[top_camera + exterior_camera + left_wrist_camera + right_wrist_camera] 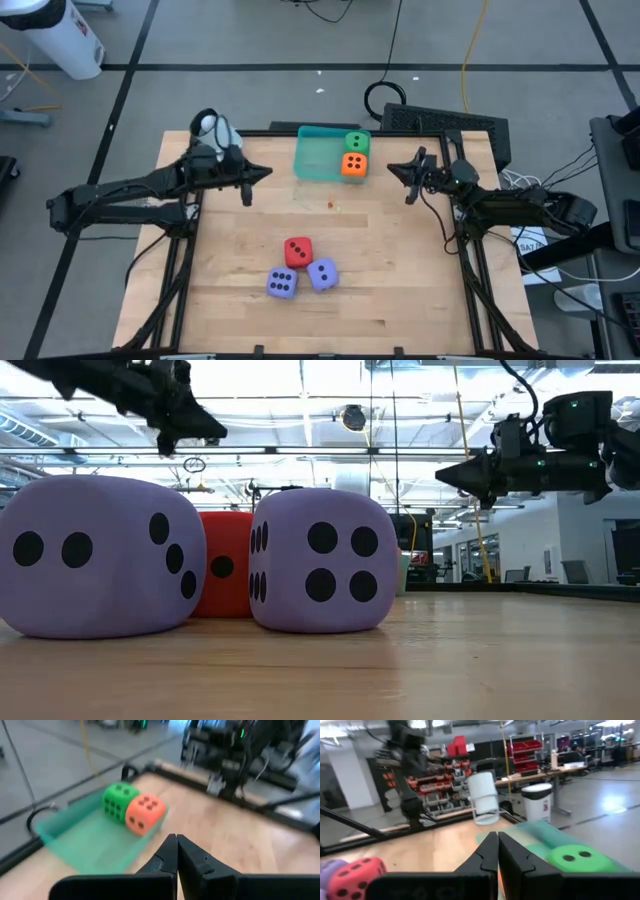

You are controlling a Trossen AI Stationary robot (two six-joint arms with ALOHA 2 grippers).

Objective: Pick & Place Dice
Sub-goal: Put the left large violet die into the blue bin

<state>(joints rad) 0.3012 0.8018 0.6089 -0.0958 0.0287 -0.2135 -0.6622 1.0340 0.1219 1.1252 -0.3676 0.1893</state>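
Observation:
The green die (357,142) and the orange die (353,165) sit in the teal tray (312,158) at the table's far edge. The red die (298,251) rests on the wood toward the near edge, with two purple-blue dice (281,284) (322,274) just in front of it. In the low view the purple-blue dice (95,555) (322,560) hide most of the red die (222,578). My left gripper (266,172) hovers shut left of the tray, above the table. My right gripper (392,168) hovers shut right of the tray. Neither touches anything.
Bare wood lies between the tray and the three near dice, with a small red speck (331,204) on it. A white roll (211,128) stands at the far left corner. A black block (455,125) and cables sit beyond the far right corner.

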